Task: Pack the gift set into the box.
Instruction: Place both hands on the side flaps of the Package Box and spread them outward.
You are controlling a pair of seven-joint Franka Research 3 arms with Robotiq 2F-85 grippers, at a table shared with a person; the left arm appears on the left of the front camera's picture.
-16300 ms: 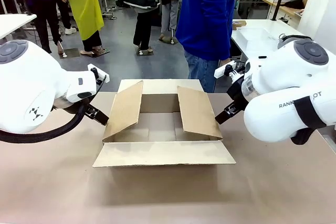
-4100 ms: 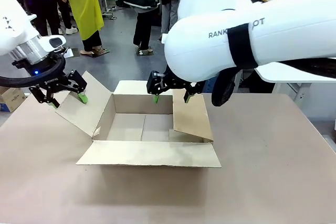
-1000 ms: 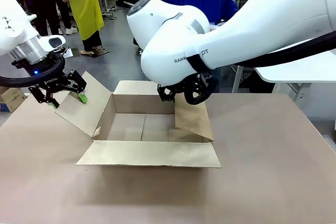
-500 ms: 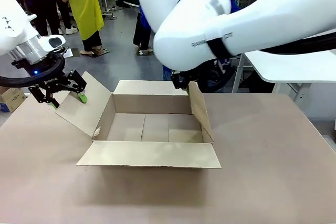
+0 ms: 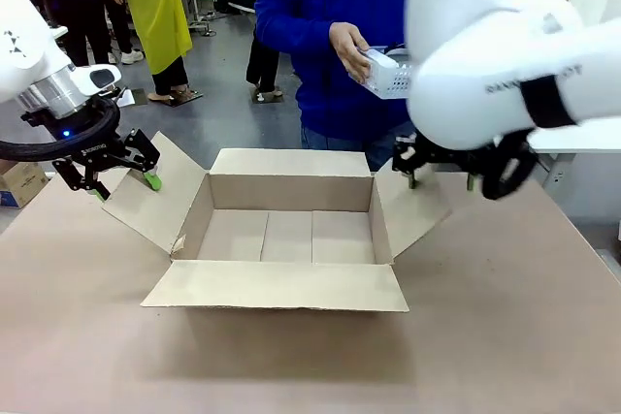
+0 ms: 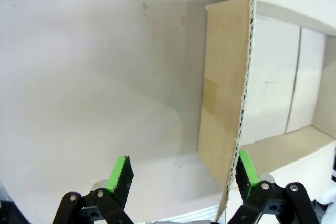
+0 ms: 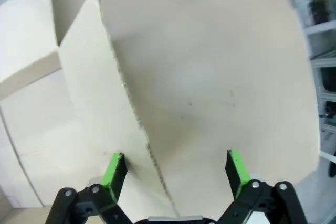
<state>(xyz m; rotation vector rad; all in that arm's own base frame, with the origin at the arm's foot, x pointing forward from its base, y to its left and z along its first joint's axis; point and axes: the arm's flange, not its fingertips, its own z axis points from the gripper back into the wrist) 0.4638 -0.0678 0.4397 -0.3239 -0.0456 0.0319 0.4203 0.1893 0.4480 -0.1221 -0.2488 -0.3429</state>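
Note:
The box [image 5: 291, 189] stands open in the middle of the table, with all four flaps folded outward. My left gripper [image 5: 124, 186] is open and straddles the edge of the left flap [image 6: 223, 93], which runs close to one green pad [image 6: 247, 167]. Over on the other side, my right gripper [image 5: 441, 179] is open astride the right flap [image 7: 100, 93], whose edge lies between its fingers. Behind the box, a person in a blue top holds the gift set's white perforated basket [image 5: 391, 75] at chest height. Its contents are hidden.
The brown table top [image 5: 505, 317] is bare in front of and to the right of the box. A small brown carton [image 5: 17, 181] sits off the table's left edge. Other people stand farther back. A white table [image 5: 582, 138] is behind my right arm.
My right arm has swung from over the box to its right side, and the right flap now leans outward. A person has stepped up with the basket. The left gripper rose and shifted earlier, then stayed put.

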